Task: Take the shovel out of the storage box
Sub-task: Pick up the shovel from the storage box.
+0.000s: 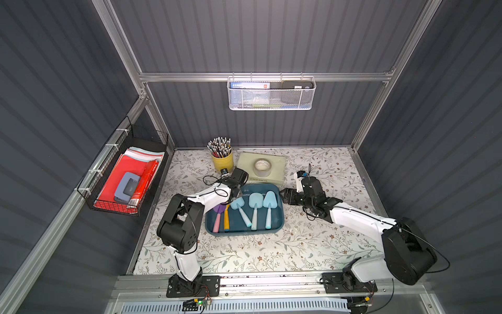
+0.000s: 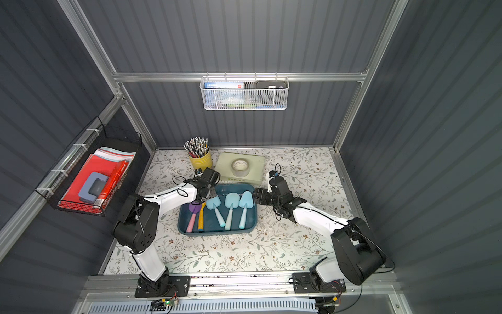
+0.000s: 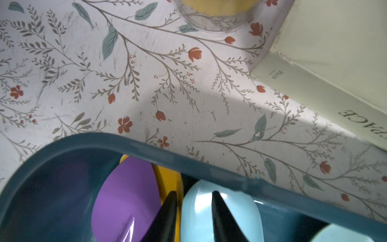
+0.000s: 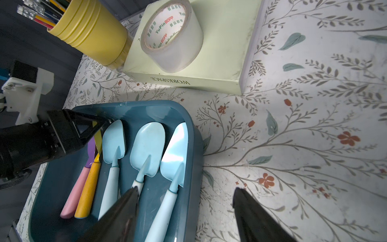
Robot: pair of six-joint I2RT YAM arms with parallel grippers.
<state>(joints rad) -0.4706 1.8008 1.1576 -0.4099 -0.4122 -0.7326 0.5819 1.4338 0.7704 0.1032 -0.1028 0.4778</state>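
The left pincer (image 3: 193, 192) hangs in the far left corner of the storage box (image 1: 245, 230), tips narrowly apart, seemingly astride the edge of a light blue shovel (image 1: 238, 204); whether it grips, I cannot tell; the shovel lies inside the box; the right pincer (image 4: 186, 188) hovers over the box's right wall, spread wide, empty.

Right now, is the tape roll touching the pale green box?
Touching. The right wrist view shows the tape roll standing flat on the pale green box.

In both top views, the left arm (image 1: 209, 197) (image 2: 173, 197) partly hides the purple shovel (image 1: 218, 210) (image 2: 195, 208) from you; whether the arm's jaws grip a blade cannot be determined.
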